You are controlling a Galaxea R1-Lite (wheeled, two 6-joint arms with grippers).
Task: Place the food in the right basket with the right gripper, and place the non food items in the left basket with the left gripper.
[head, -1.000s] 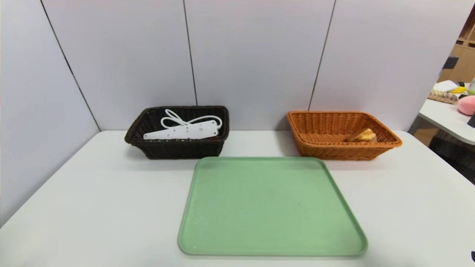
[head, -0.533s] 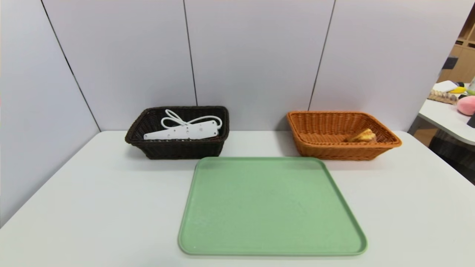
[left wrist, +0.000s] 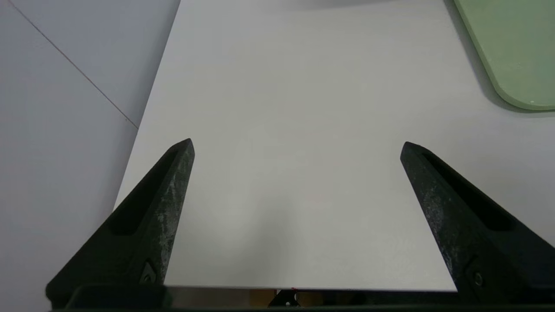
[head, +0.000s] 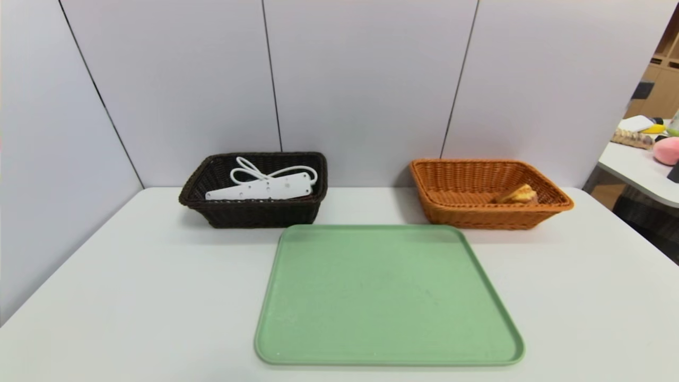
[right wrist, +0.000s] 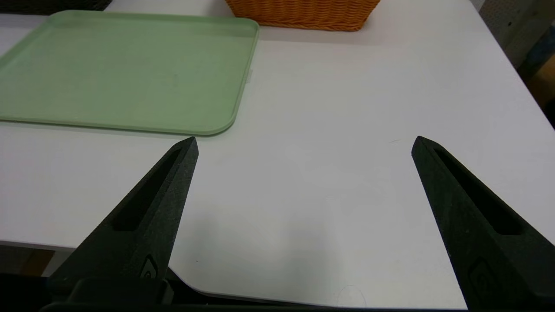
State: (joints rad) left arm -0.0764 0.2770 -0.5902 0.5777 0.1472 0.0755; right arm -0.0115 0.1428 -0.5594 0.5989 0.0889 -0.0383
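While both arms sit out of the head view, items are already binned:
Head, upper left: left basket (head: 253, 211), power strip (head: 260, 189) inside.
Head, upper right: right basket (head: 488, 212), food (head: 519, 194) inside.
Head, centre: green tray (head: 387, 297) on bench (head: 132, 297).
L wrist: left gripper (left wrist: 297, 145) over bare bench, jaws wide apart, nothing held.
R wrist: right gripper (right wrist: 303, 141), jaws wide apart, nothing held, tray upper left.

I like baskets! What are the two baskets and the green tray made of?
The dark brown basket and orange basket look like woven wicker, maybe plastic: crisscross strands show. The green tray looks like smooth matte plastic, one moulded piece.
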